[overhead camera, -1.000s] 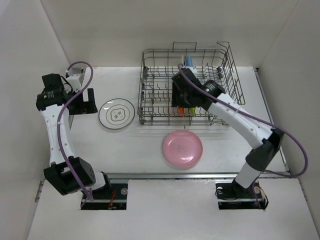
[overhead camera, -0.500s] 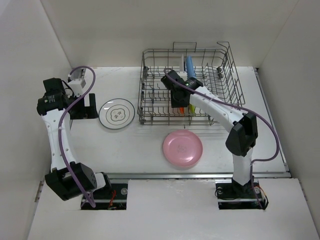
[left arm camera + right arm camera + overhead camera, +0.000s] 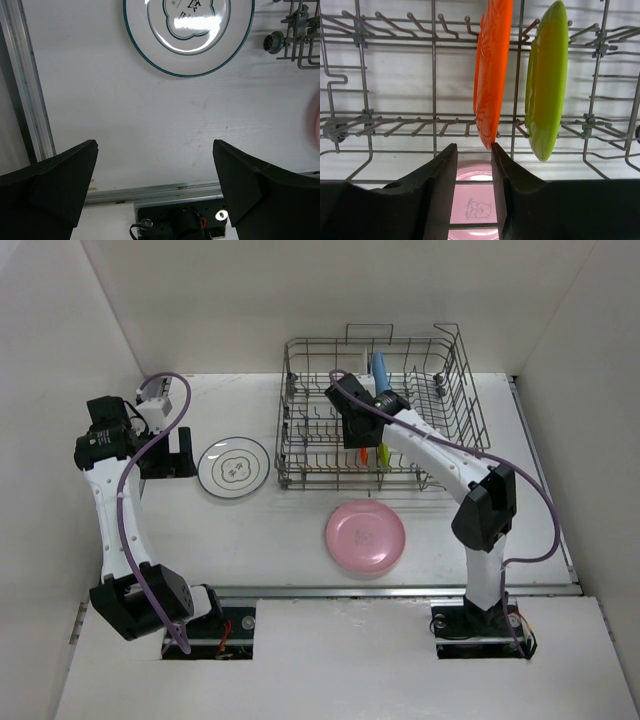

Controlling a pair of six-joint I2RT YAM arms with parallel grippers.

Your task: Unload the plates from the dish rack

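Looking down from above, the dish rack (image 3: 440, 390) stood at the back of the table (image 3: 270, 530), a light blue plate (image 3: 380, 368) upright inside. The right gripper (image 3: 362, 443) hung inside the rack. A pink plate (image 3: 365, 536) lay flat before the rack, and a white plate with dark green rim (image 3: 233, 466) lay to its left, beside the left gripper (image 3: 170, 452).

From the left wrist, the left gripper (image 3: 155, 142) was spread wide and empty above bare table, the green-rimmed plate beyond it.

From the right wrist, the right gripper (image 3: 473, 146) was only narrowly parted, gripping nothing, one fingertip (image 3: 496, 150) just beside the lower edge of the upright orange plate (image 3: 492, 70). A lime green plate (image 3: 547, 80) stood beside that.
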